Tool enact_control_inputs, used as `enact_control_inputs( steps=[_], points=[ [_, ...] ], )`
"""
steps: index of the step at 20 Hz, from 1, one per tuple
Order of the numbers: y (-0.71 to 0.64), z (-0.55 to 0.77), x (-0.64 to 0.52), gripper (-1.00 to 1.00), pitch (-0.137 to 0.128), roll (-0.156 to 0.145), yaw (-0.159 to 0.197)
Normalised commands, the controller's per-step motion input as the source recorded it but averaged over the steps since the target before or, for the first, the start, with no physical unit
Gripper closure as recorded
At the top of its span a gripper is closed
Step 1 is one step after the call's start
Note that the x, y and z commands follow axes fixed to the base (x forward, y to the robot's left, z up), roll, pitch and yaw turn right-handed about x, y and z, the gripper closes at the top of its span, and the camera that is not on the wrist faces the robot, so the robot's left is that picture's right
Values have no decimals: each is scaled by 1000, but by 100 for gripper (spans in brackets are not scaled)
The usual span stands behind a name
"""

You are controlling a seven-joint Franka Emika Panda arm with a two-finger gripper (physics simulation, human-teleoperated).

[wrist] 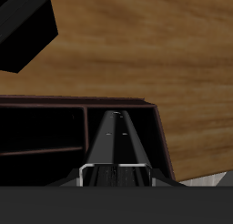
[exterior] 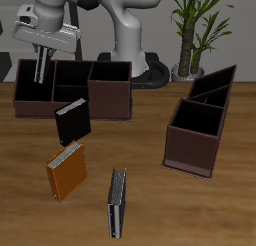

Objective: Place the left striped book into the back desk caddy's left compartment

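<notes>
Hovering over the back desk caddy (exterior: 70,88), the gripper (exterior: 42,72) carries the left striped book (exterior: 41,66) on edge, hanging partly inside the left compartment (exterior: 34,86); upright suits a narrow drop between low walls. On the worktop (exterior: 150,205) lie a plain black book (exterior: 71,121), an orange book (exterior: 67,173) and a greyer striped book (exterior: 118,203), with a slanted-top caddy (exterior: 200,120) well apart.

Wrist view: fingers (wrist: 86,175) pinch the book's (wrist: 116,141) edge; it points down into the compartment (wrist: 41,137). Judgement: release is near.
</notes>
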Motion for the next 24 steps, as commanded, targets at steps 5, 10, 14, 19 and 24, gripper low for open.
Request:
enact_control_inputs(
  steps=[5,10,14,19,24],
  points=[
    [-16,-142,7,100,18,-5,-8],
    [-22,-131,-31,100,21,-20,-17],
    [-28,-80,-40,100,14,-14,-2],
    [-19,-163,0,100,35,-17,-5],
    [22,-129,13,100,11,-9,-6]
  ],
)
